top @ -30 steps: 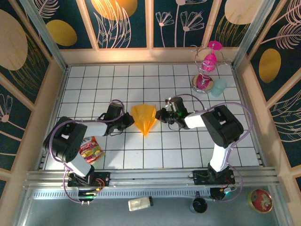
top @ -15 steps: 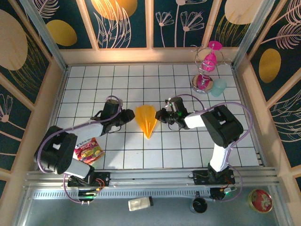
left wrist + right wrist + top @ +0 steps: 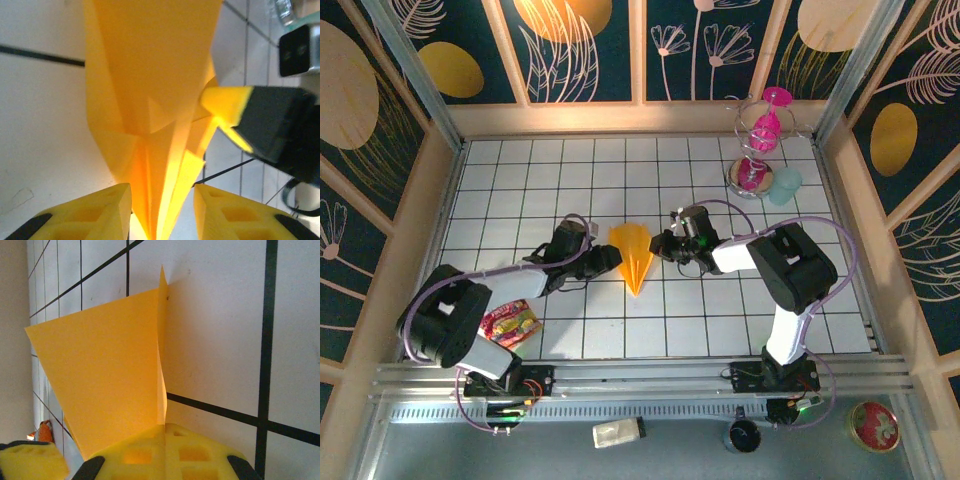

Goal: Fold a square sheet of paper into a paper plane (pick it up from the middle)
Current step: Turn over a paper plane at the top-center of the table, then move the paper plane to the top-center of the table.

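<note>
The paper plane (image 3: 633, 255) is a creased orange-yellow dart lying mid-table, nose toward the near edge. My left gripper (image 3: 597, 263) comes at it from the left. In the left wrist view this gripper (image 3: 162, 216) stands open, and the plane's folded layers (image 3: 150, 75) run down into the gap between its yellow fingers (image 3: 100, 212) without being pinched. My right gripper (image 3: 661, 245) is at the plane's right side. In the right wrist view it (image 3: 165, 429) is shut on an upright flap of the plane (image 3: 100, 380). One right fingertip (image 3: 230, 106) touches the paper in the left wrist view.
A red-yellow snack packet (image 3: 513, 322) lies by the left arm's base. A wire stand with pink glasses (image 3: 758, 145) and a teal object (image 3: 784, 185) sit at the back right. A bottle (image 3: 618, 432), a cup (image 3: 743, 436) and a tin (image 3: 875, 426) lie beyond the near rail.
My left gripper has gone from shut to open, letting go of the paper, and shifted slightly right. The plane has narrowed and moved a little right. The right gripper has held still.
</note>
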